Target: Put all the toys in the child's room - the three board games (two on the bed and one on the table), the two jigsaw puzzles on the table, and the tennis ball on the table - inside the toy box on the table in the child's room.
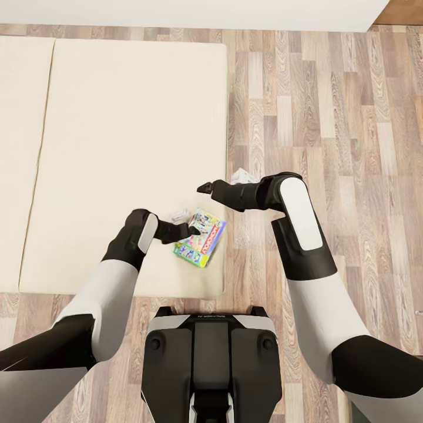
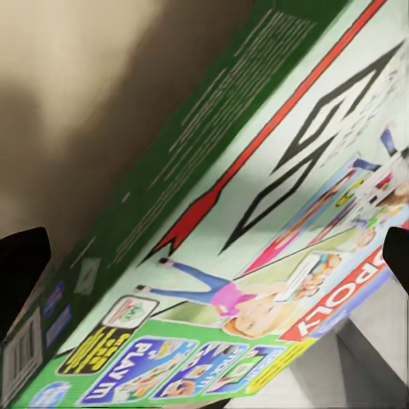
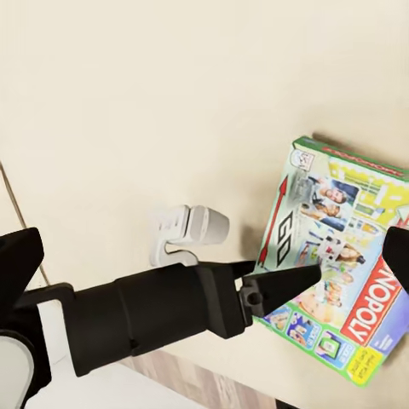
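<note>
One board game [image 1: 202,239], a pale green box with a red band, lies flat on the beige bed [image 1: 129,129] close to its front right corner. My left gripper [image 1: 187,230] reaches it from the left, and its dark fingertips [image 3: 285,281] lie over the box's left-middle part. Up close, the board game [image 2: 256,221] spans the space between the two widely parted fingers [image 2: 19,268], so this gripper is open. My right gripper [image 1: 204,188] hovers open over the mattress just beyond the board game [image 3: 341,256], holding nothing.
Wood plank floor [image 1: 329,117] runs along the bed's right side and in front of it. A second beige mattress section [image 1: 20,147] adjoins on the left. A white wall [image 1: 194,12] bounds the far side. My base [image 1: 208,352] stands at the bed's front edge.
</note>
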Tool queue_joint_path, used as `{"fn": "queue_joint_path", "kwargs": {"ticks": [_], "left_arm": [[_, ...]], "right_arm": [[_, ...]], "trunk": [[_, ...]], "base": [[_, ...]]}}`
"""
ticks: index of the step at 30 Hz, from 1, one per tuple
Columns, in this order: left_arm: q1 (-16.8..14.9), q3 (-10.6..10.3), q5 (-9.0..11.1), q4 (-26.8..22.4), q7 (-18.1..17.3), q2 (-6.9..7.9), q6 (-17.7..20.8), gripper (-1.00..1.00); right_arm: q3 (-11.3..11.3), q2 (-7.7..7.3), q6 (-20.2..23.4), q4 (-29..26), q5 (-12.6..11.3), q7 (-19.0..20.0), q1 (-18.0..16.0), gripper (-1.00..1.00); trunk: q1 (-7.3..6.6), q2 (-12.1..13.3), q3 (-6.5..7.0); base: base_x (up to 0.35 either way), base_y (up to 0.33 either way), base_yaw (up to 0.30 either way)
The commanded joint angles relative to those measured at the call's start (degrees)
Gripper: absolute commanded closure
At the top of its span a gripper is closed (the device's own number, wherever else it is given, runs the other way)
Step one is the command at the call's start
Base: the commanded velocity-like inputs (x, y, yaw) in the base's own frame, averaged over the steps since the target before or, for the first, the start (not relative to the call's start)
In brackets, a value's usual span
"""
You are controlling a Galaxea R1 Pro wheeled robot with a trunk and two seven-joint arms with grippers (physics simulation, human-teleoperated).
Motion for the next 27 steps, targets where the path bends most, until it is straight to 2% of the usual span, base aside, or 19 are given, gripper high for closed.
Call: {"fn": "queue_joint_path", "kwargs": {"ticks": [1, 4, 19, 27], "left_arm": [[0.0, 0.3, 0.9, 2.3, -0.1, -0.07, 0.3, -1.0], [0.0, 0.2, 1.8, 2.3, -0.2, -0.07, 0.3, -1.0], [0.0, 0.1, 2.0, 2.4, -0.4, -0.07, 0.3, -1.0], [0.0, -0.1, 2.0, 2.4, -3.0, -0.07, 0.3, -1.0]], "right_arm": [[0.0, 0.01, 0.2, 0.0, -0.5, -0.6, 0.0, -1.0], [-0.1, 0.01, 0.2, 0.0, -0.5, -0.6, 0.0, -1.0], [-0.1, 0.01, 0.2, 0.0, -0.5, -0.6, 0.0, -1.0], [-0.1, 0.01, 0.2, 0.0, -0.5, -0.6, 0.0, -1.0]], "trunk": [[0.06, -0.1, -0.06], [0.06, -0.1, -0.06], [0.06, -0.1, -0.06], [0.06, -0.1, -0.06]], "base": [[0.0, 0.0, 0.0], [0.0, 0.0, 0.0], [0.0, 0.0, 0.0], [0.0, 0.0, 0.0]]}}
